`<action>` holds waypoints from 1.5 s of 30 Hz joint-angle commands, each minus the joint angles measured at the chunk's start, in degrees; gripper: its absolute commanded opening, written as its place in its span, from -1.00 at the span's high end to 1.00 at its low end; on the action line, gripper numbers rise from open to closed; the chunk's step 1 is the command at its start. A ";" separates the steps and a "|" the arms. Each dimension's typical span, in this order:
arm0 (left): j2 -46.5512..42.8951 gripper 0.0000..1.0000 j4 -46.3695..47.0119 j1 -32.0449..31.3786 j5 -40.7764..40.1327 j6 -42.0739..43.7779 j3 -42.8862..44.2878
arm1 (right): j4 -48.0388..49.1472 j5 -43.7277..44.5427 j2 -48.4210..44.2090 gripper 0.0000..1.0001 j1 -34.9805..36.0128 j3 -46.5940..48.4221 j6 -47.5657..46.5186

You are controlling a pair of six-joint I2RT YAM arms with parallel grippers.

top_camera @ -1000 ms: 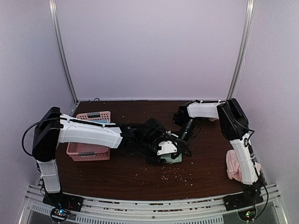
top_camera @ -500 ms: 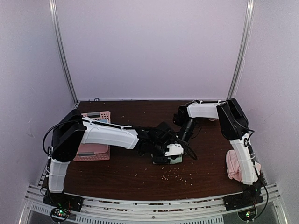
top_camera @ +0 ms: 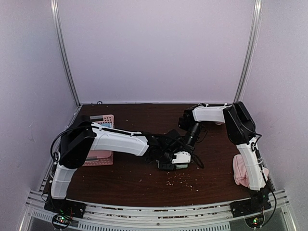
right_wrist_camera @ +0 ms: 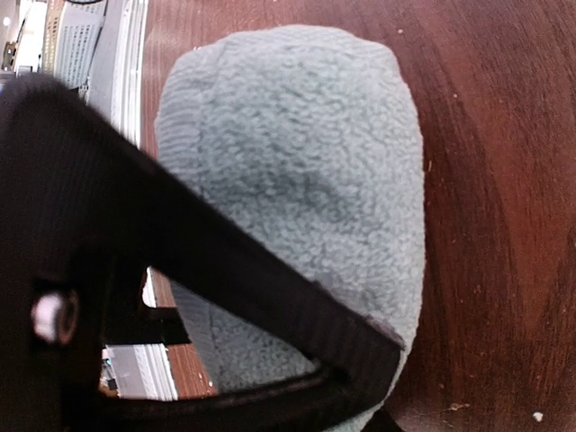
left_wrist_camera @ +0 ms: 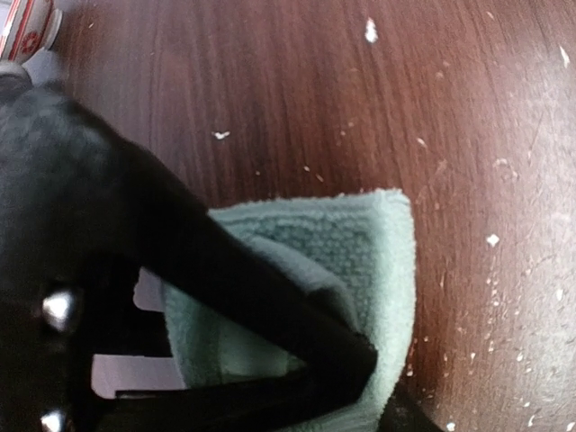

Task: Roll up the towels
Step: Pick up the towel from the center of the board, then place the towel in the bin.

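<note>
Mint green terry is seen at the middle of the dark wooden table (top_camera: pixel 144 185), where the mint green towel (left_wrist_camera: pixel 360 243) is folded into a thick, partly rolled bundle lying on the wood. It is met by both arms from opposite sides. The right gripper (right_wrist_camera: pixel 378 382) is clamped on the mint green towel, with cloth pressed between its two black fingers near a rounded end. The left gripper (left_wrist_camera: pixel 355 382) is set astride the bundle, with cloth seen between its fingers; whether the cloth is squeezed or only straddled cannot be told. The pink towel (top_camera: pixel 239 171) is seen crumpled at the table's right edge, beside the right arm and well apart from the green one. A pink basket (top_camera: pixel 98 158) is partly hidden behind the left arm. White crumbs (top_camera: pixel 180 180) are scattered just in front of the bundle.
</note>
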 commanded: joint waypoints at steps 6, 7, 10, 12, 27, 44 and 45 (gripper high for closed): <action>1.36 0.46 -0.66 0.03 -3.89 -0.06 -0.31 | 1.59 6.04 -5.35 -0.96 0.27 -4.96 -1.16; 0.90 0.49 -0.26 0.01 -3.90 -0.16 -0.69 | 1.59 6.52 -6.71 -1.00 0.04 -4.99 -0.89; -0.79 0.57 0.25 0.15 -3.95 -0.42 -1.18 | 1.50 7.33 -10.77 -1.00 -1.66 -3.48 1.67; -2.06 0.59 0.18 0.29 -4.29 -0.52 -1.40 | 1.50 7.83 -13.51 -1.00 -3.53 -1.78 2.85; -29.72 0.66 -3.61 6.50 -12.62 -3.47 -18.55 | 21.12 5.60 -22.70 -1.00 -13.18 -14.71 13.30; -56.06 0.81 -1.65 30.64 -8.15 6.46 -41.20 | 20.73 2.05 -20.93 -1.00 -12.16 -16.05 11.85; -56.24 0.81 -2.13 31.60 -7.33 6.84 -41.79 | 20.53 1.91 -20.73 -1.00 -12.06 -16.07 11.65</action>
